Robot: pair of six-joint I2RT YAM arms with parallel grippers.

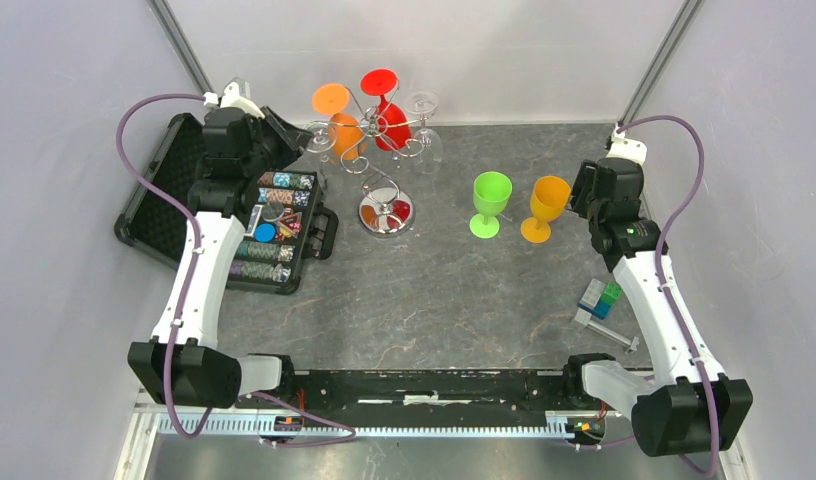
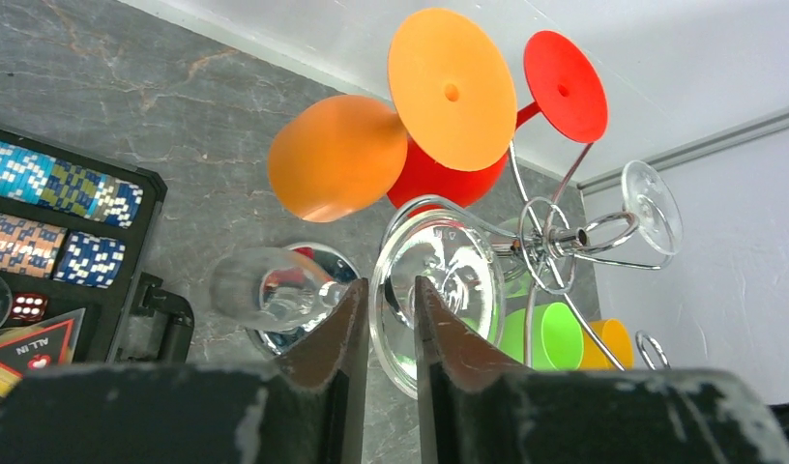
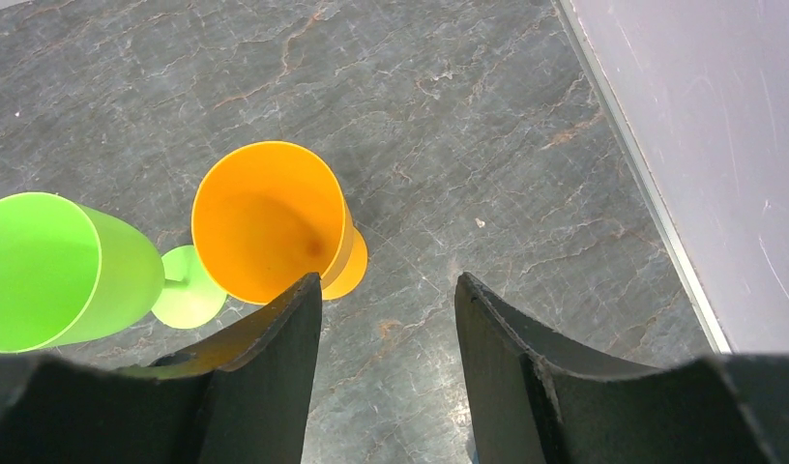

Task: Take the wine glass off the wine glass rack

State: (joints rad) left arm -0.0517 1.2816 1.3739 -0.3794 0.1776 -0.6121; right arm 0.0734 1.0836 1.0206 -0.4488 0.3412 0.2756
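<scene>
A: The left gripper (image 2: 389, 292) is being held at the rack (image 2: 550, 237), by the far edge, left of centre. Its fingers are being shown almost together, with only a narrow slot between them.

B: And the clear glass (image 2: 439, 278)?

A: It is being carried foot-up on a scroll arm, on the rack's left side. Its foot is being seen on one side of the fingers and its bowl on the other, so the stem is probably being pinched in that slot. The contact itself is being hidden by the fingers.

B: What is being risked from here?

A: If the glass is being pulled straight down, the foot is likely being caught on the wire. Then the whole rack is being dragged or tipped, since nothing is being used to steady it.

B: The right gripper (image 3: 389, 285)?

A: It is being held partly open and empty near the right edge, above the orange cup (image 3: 265, 217) and beside the green cup (image 3: 43, 261).

B: Other hazards?

A: The orange glass (image 2: 337, 155) and red glass (image 2: 439, 176) are being hung just beside the clear one, so a sideways exit could see them being knocked. The smooth stem could also be let slip or swivel, with the chip case (image 1: 234, 210) lying below by the left edge.
</scene>
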